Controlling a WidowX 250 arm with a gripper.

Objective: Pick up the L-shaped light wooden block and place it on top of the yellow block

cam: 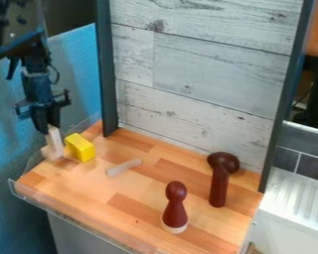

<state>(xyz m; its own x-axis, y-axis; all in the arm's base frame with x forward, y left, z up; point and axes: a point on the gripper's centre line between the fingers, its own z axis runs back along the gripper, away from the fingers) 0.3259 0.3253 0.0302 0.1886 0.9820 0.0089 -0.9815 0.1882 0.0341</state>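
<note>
Wooden, clear-rimmed counter [131, 183] bears yellow block [81, 147], pale stick [123, 167], dark-red figures [176, 208]; hand [48, 129] grips whitish block [54, 143].

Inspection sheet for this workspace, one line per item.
Surface: wood-pattern worktop, transparent raised edging at left and front.
Job's things: pale upright block at the left end, its top at the gripper; yellow block beside it.
Clutter: pale stick lying flat; dark red pin with pale base; dark mallet-shaped piece.
Gripper: points down; grips the block.
Cables: thin black loop beside the wrist.
Surroundings: plank-pattern panel behind, blue covering left, white ridged surface right.
</note>
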